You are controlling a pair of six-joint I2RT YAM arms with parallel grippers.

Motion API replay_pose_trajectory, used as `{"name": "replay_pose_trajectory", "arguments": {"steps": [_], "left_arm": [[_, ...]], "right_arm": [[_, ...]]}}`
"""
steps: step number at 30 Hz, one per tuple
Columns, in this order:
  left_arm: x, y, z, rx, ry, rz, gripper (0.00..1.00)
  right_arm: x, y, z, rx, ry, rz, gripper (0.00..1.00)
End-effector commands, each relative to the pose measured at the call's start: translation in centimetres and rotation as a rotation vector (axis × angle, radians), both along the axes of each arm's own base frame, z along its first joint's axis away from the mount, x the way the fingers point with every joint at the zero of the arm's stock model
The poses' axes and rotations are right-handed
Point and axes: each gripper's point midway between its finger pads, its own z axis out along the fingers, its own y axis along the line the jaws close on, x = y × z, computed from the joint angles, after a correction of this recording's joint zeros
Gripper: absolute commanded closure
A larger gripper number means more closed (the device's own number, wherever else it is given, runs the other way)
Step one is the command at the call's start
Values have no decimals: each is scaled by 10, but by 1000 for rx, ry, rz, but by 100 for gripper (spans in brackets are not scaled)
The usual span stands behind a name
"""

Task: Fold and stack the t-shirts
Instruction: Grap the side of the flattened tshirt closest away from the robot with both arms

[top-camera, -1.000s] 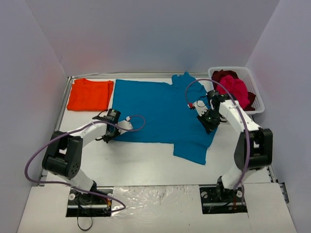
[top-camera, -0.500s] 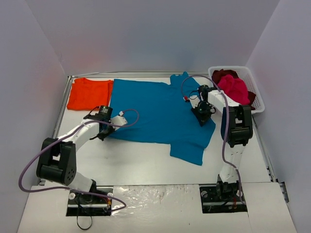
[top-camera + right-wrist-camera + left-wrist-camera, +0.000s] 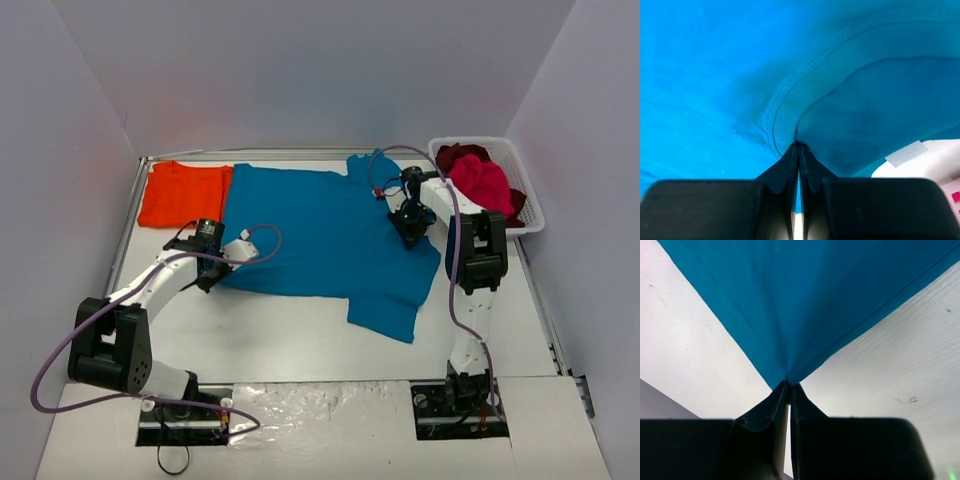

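across the middle of the table [image 3: 300,335] lay the teal tee [image 3: 320,235], spread flat, one sleeve toward the near edge & the other toward the back wall. over the last sec both arms had shifted left & hauled it w/ them. the whole tee had slid to the left, so its left edge now met the right edge of the folded orange tee [image 3: 183,193] at back left, touching or just lapping it, couldn't tell which. left gripper [image 3: 212,278] was clamped tight on the near-left corner of the teal tee, only cloth btwn its jaws. right gripper [image 3: 410,228] was likewise squeezed closed on a pinch of teal near the right side, by a curved stitched seam (collar or sleeve, not clear). my read: this was a repositioning drag, not yet a fold, & nothing was stacked on the orange tee. magenta tee [image 3: 482,180] & dark red tee [image 3: 458,155] sat bunched in the basket [image 3: 533,205] at back right, so most of the job remained. materials: teal cloth was a soft, thin, matte knit w/ a double-row stitched hem, seen at the left wrist. it tented to a sharp peak at each pinch, so prob limp & prone to drag wrinkles. table was white, matte, faintly textured w/ a few scuffs. basket was white slotted plastic, rectangular, prob rigid.
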Motion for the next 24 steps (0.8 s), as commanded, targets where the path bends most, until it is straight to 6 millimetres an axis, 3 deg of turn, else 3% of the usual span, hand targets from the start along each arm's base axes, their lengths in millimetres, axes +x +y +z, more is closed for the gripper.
{"name": "replay_pose_trajectory", "arguments": {"steps": [1, 8, 19, 24], "left_arm": [[-12, 2, 7, -15, 11, 5, 98], [-12, 4, 7, -17, 9, 19, 98], [-4, 0, 2, -38, 23, 47, 98], [-1, -3, 1, -50, 25, 58, 98]], "right_arm": [[1, 5, -8, -13, 34, -4, 100], [11, 6, -19, -36, 33, -3, 100], [48, 8, -4, -44, -63, -13, 100], [53, 7, -1, -49, -76, -19, 100]]}}
